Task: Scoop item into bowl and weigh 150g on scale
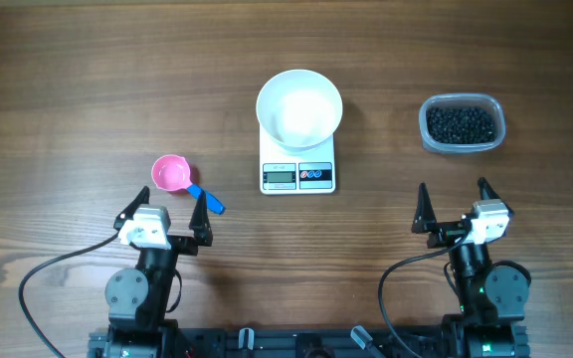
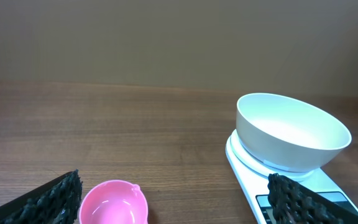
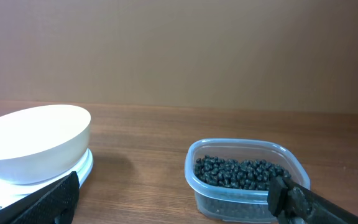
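While my left tool (image 1: 164, 207) and right tool (image 1: 453, 191) hover w/ jaws wide apart, nothing held, the beans (image 1: 461, 124) sit in the clear tub (image 1: 425, 127) at right & the bowl (image 1: 299, 104) stands empty on the scale (image 1: 297, 176). Next, I reckon: left tool to the pink scoop (image 1: 171, 174) just ahead. Pinch the blue handle (image 1: 215, 205), not the cup, low & square, or it'll skid.

A brown wooden table (image 1: 88, 80) carries three things: a white scale (image 1: 297, 177) at the middle, a pink scoop (image 1: 171, 174) with a blue handle to its left, and a clear tub (image 1: 463, 149) to the right.
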Controlling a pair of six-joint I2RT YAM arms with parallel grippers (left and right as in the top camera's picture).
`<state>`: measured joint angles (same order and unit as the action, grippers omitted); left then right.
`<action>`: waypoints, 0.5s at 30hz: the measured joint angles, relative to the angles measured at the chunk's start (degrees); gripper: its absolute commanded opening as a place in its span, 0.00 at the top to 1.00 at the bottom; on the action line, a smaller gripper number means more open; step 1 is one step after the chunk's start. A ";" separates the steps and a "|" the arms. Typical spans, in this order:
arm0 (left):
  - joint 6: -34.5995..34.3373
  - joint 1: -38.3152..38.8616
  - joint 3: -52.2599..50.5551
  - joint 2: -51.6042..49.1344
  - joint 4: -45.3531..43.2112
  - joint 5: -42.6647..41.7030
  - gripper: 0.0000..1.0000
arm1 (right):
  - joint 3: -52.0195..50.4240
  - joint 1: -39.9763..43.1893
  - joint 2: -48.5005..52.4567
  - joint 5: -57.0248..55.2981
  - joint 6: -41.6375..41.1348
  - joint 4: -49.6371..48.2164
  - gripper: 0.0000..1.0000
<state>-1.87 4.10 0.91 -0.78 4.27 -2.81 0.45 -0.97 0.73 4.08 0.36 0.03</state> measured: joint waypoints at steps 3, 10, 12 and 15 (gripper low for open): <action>-4.20 0.00 0.31 -4.42 -1.03 -0.22 0.00 | -0.07 0.00 -0.15 0.00 0.00 0.04 0.00; -13.14 -0.04 -0.17 -13.16 -0.13 -0.24 0.00 | -0.07 0.00 -0.07 0.00 0.00 0.02 0.00; -13.73 -0.04 -0.17 -13.16 -0.13 -0.24 0.00 | -0.07 0.00 -0.07 0.00 0.00 0.02 0.00; -13.99 -0.04 -0.17 -13.16 -0.13 -0.24 0.00 | -0.07 0.00 -0.07 0.00 0.00 0.02 0.00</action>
<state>-15.86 4.05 0.73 -13.93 4.14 -3.05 0.38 -0.97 0.67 4.08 0.36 0.05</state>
